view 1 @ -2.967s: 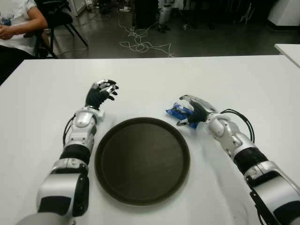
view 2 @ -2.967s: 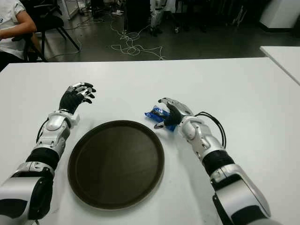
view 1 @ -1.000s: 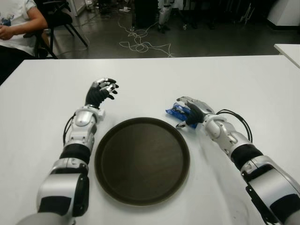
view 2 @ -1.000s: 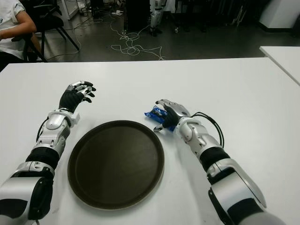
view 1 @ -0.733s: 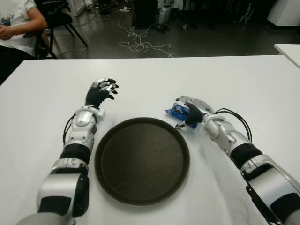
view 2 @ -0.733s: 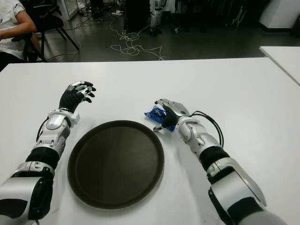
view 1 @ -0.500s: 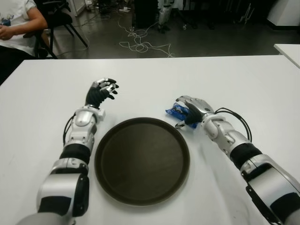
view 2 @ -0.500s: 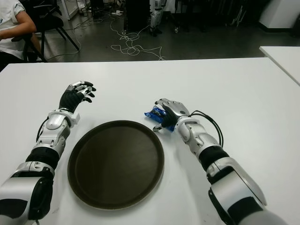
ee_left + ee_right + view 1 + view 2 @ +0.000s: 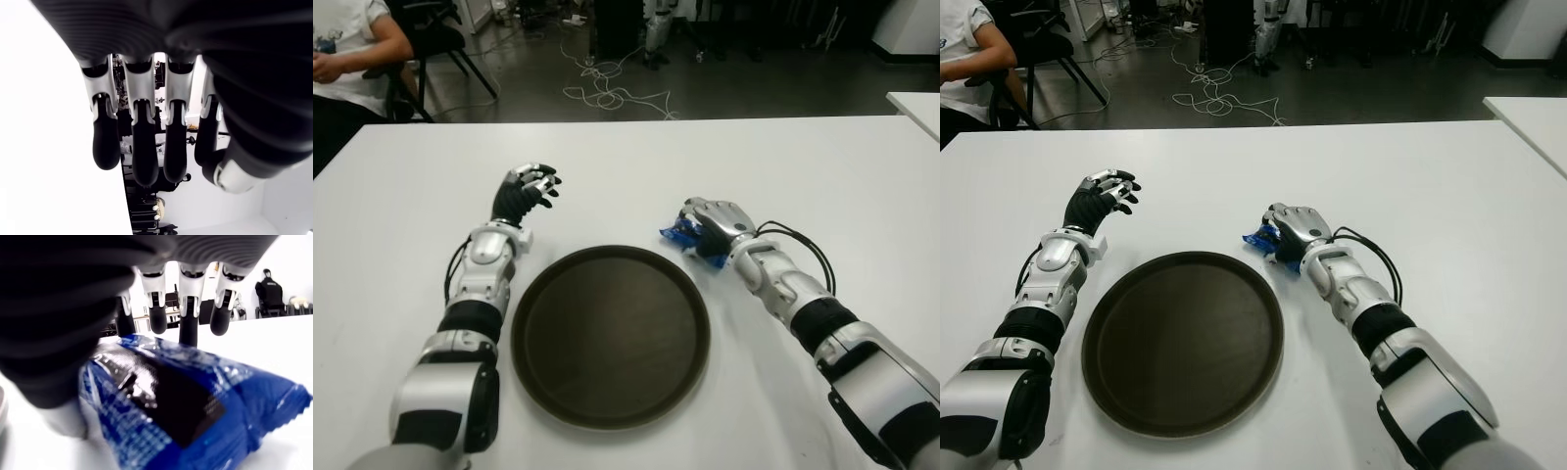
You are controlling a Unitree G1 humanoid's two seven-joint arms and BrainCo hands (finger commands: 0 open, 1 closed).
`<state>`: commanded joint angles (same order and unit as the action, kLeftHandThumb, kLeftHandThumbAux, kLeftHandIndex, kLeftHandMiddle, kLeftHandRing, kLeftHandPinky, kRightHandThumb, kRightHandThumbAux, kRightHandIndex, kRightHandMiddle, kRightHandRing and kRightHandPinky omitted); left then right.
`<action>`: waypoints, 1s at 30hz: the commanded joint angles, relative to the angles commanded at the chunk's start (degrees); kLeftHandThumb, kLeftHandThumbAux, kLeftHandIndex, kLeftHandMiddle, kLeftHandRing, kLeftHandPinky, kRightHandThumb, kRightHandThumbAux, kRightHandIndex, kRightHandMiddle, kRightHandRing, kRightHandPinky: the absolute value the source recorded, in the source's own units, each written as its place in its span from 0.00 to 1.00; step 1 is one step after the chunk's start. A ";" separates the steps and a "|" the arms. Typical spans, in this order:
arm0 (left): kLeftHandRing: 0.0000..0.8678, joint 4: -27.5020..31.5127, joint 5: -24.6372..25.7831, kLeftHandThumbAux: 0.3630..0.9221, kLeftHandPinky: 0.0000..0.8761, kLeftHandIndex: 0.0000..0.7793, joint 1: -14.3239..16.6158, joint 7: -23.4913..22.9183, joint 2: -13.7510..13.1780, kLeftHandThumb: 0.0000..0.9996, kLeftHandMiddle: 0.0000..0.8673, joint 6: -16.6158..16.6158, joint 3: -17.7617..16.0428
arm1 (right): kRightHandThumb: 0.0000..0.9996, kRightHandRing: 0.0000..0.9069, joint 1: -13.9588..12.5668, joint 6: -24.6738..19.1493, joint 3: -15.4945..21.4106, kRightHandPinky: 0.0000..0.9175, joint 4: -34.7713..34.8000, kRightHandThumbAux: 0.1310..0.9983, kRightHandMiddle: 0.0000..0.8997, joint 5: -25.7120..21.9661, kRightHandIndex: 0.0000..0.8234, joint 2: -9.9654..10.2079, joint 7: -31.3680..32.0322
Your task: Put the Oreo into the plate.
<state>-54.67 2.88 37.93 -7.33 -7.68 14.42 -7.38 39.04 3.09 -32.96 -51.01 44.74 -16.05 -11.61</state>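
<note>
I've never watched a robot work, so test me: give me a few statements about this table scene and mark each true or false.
1. The blue Oreo packet already lies in the plate. False: it lies on the white table, just off the plate's far right rim.
2. The right hand covers the packet, fingers curled over it. True.
3. The round dark plate holds nothing. True.
4. The left hand grips the plate's rim. False: it shows beyond the plate's left side, fingers loose and holding nothing.

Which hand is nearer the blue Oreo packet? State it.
Right. The right hand is over the blue Oreo packet, fingers closing around it; the left hand is across the round brown plate.
</note>
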 joint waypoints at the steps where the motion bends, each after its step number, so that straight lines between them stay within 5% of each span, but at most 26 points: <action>1: 0.58 0.10 -0.02 0.55 0.63 0.54 -0.05 0.00 0.00 0.83 0.53 0.02 0.02 | 0.68 0.70 -0.08 -0.10 0.11 0.69 0.23 0.69 0.71 -0.02 0.52 -0.03 -0.17; 30: 0.59 2.55 0.54 0.55 0.66 0.54 -0.95 -0.30 0.45 0.83 0.54 -0.78 -0.27 | 0.70 0.69 -0.82 -0.81 2.54 0.69 2.09 0.69 0.67 -1.36 0.51 0.01 -1.94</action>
<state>-52.13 3.42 36.98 -7.63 -7.24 13.64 -7.65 38.22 2.28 -30.42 -48.92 43.38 -16.04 -13.55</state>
